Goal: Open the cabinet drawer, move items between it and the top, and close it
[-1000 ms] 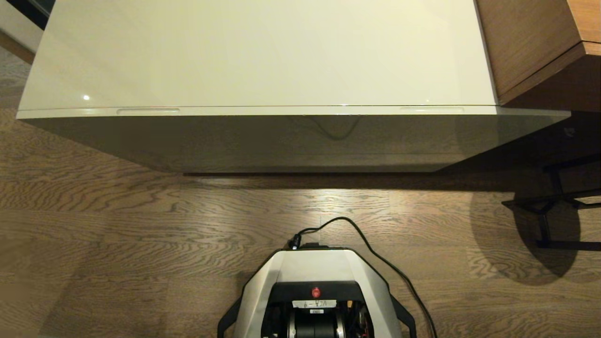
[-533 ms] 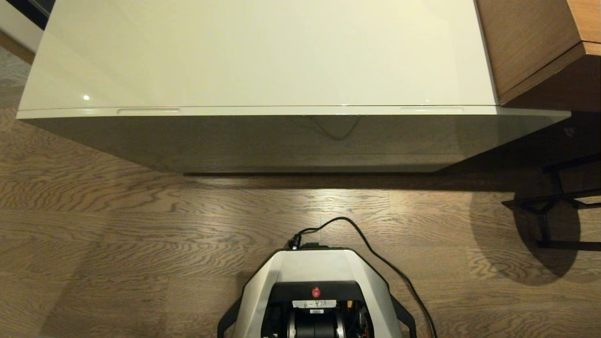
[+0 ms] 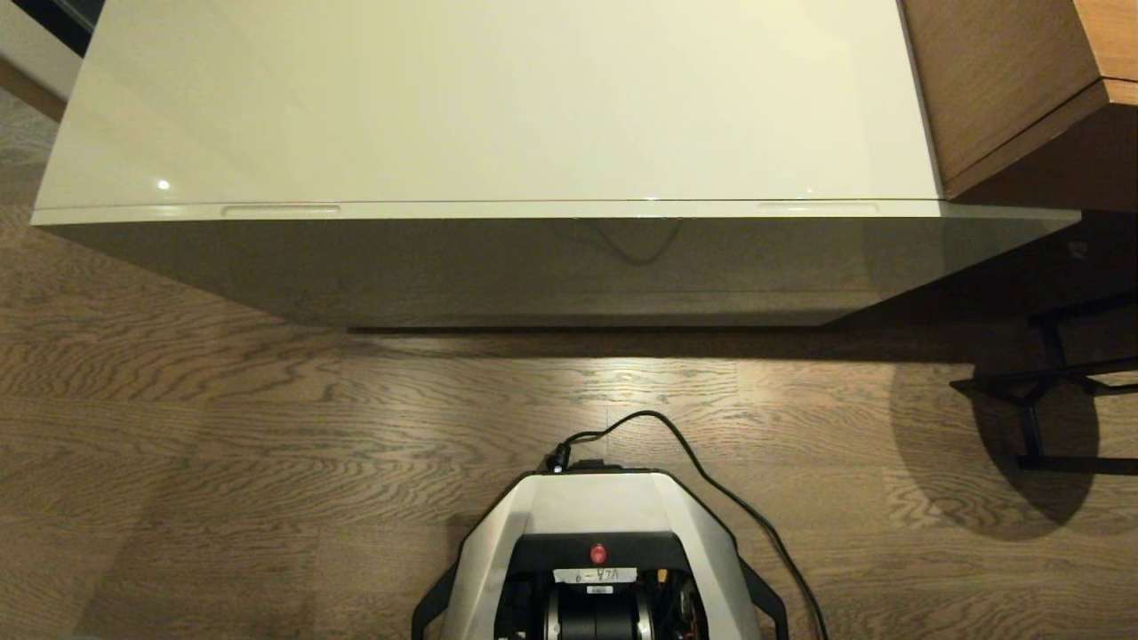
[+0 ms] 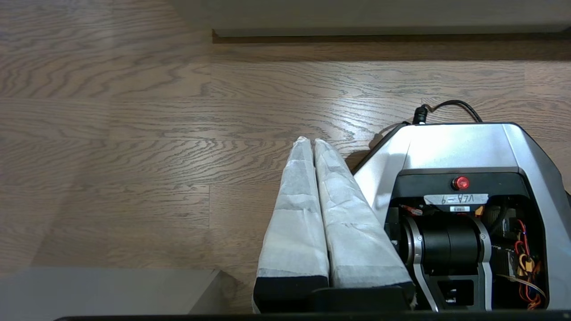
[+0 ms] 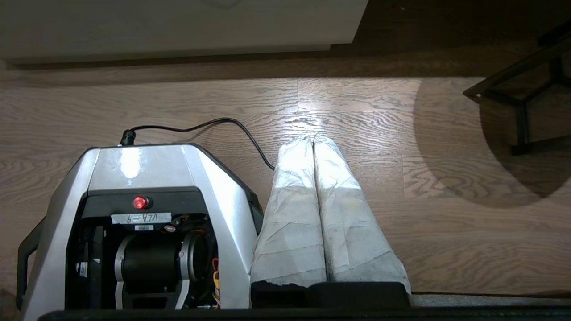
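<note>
- Facing the cabinet drawer [image 3: 569, 267] square on: closed flush, its glossy beige-grey front running the full width of the cabinet, with two slim slots at the upper front edge, one toward the left [image 3: 281, 211], one toward the right [image 3: 816, 208].
- The top [image 3: 498, 98] is a large glossy cream-white slab; no slippers or paper roll show on it, so the items are presumably inside the drawer — a guess, as nothing of its inside shows.
- Change over the last second: none. Cabinet, floor and robot base sit exactly as in the earlier head pictures. Reading: the task has not begun; opening the drawer is the first step and it is not yet started.
- Left gripper [image 4: 313, 141]: parked low beside the base, pointing at the floor, fingers [image 4: 294, 214] in white wrapping pressed together, holding nothing.
- Right gripper [image 5: 312, 138]: same on the other side, fingers [image 5: 348, 223] closed together and empty.
- Neither gripper shows in the head view; both are well apart from the drawer slots.
- Robot base [image 3: 600, 507] stands on the floor in front of the cabinet's middle, with a black cable [image 3: 711, 480] looping off toward the right.
- Surface and room: wood-grain plank floor [image 3: 222, 418], glare patch ahead of the base. Brown wooden furniture piece [image 3: 1005, 80] butts against the cabinet's right end; a black metal frame [image 3: 1031, 391] and a round shadow lie on the floor to the right.
</note>
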Available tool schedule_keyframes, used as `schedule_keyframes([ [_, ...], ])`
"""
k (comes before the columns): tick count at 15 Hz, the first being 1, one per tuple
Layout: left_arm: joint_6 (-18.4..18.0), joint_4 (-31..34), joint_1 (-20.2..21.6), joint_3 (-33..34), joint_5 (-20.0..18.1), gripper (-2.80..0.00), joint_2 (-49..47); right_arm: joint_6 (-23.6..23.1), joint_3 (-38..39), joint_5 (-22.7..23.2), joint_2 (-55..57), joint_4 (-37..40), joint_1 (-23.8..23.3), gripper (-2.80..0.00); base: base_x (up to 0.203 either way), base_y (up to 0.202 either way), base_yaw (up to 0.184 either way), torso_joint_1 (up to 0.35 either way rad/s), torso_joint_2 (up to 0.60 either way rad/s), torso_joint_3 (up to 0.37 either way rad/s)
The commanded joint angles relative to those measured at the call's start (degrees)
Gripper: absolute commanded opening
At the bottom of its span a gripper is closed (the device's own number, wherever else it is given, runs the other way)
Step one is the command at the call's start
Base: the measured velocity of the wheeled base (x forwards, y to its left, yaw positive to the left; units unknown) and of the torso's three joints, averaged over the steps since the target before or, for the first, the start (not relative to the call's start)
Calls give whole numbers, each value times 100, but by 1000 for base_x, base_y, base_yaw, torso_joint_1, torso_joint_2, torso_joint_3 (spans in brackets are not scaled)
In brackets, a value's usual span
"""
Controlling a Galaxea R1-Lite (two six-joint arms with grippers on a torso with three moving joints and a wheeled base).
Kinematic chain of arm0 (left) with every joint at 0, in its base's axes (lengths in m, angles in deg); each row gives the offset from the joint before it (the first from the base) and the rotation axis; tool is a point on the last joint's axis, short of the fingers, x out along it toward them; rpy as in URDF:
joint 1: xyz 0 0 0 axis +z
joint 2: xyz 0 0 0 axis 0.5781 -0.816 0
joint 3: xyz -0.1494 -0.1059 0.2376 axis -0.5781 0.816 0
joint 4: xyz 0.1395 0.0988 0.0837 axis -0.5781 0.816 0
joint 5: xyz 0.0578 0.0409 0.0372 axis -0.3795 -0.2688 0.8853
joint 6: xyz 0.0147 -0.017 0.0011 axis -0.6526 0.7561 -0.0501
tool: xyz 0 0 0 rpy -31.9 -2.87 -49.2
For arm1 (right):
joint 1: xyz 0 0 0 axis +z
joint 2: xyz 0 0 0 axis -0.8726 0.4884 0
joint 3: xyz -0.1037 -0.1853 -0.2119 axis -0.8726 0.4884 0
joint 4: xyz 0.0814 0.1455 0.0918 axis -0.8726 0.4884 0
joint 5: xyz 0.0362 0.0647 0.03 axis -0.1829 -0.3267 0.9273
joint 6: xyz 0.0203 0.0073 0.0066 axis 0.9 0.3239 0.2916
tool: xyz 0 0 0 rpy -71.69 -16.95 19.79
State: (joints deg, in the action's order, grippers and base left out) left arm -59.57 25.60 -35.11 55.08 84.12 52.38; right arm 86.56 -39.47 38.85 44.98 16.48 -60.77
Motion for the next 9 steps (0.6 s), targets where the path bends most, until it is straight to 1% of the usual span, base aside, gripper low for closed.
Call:
schedule_keyframes([
  [1,1,2,5,0,5,-280,-9,4,9,0,4,-4,9,-280,0,0,0,0,0,0],
  [9,-5,2,-3,0,5,-280,-9,4,9,0,4,-4,1,-280,0,0,0,0,0,0],
])
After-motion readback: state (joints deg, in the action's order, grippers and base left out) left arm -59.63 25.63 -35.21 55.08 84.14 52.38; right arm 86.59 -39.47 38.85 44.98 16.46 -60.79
